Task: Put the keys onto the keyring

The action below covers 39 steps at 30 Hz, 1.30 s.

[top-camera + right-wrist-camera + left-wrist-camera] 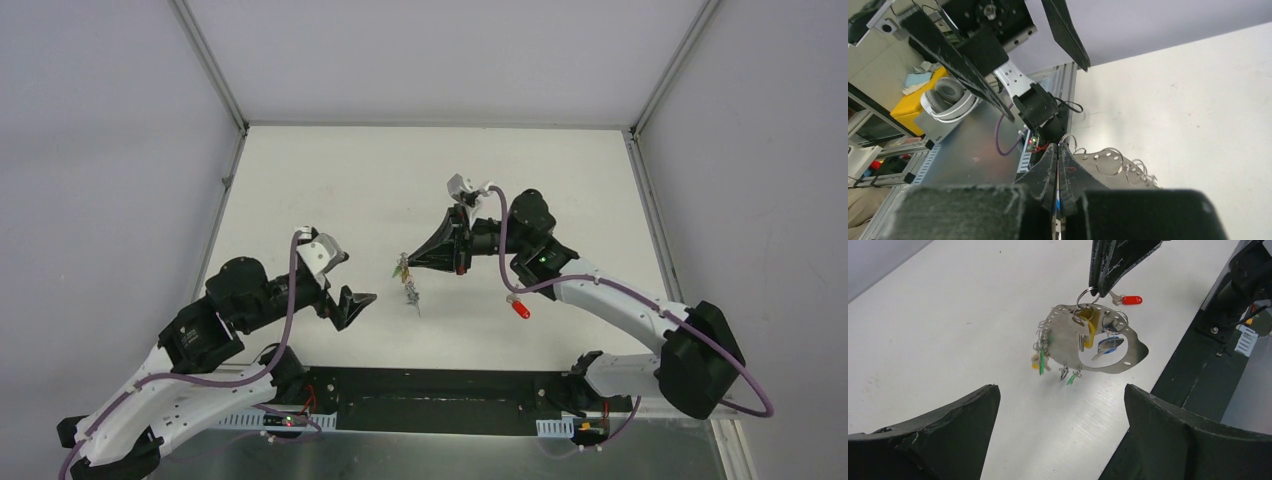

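The keyring (1063,340) is held hanging by the closed right gripper (1099,287), and the red-tagged key (1131,300) is found beyond the keyring from the wide-open left gripper (1060,395).

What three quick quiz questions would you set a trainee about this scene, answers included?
1. True or false: the left gripper holds a key.
2. What colour is the tag of the key lying loose on the table? A green, B red, C black.
3. What hangs from the shut right gripper?
Key: 1 false, it is open and empty. 2 B. 3 the keyring.
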Each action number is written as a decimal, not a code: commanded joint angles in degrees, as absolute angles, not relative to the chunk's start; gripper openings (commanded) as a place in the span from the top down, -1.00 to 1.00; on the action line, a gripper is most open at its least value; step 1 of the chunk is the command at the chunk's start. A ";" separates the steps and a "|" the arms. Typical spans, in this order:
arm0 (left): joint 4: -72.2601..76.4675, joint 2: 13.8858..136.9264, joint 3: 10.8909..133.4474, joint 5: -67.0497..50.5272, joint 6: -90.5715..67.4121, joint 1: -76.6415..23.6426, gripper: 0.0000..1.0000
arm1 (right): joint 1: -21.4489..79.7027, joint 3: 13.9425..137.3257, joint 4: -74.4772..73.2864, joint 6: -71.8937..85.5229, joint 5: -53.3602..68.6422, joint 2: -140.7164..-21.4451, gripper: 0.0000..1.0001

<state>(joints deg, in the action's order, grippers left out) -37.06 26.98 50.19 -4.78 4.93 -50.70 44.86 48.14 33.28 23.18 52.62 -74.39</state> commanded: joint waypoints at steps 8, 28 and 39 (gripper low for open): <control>-33.34 34.23 55.25 -4.31 -10.84 -51.15 -0.98 | 42.54 53.58 2.49 1.53 47.05 -70.14 1.00; -23.99 42.47 47.20 -1.89 -45.24 -51.11 -0.98 | 38.73 67.39 9.89 11.03 49.78 -102.99 1.00; -20.74 35.69 34.92 4.62 -59.95 -50.81 -0.98 | 29.19 67.75 10.03 11.74 42.59 -99.08 -0.03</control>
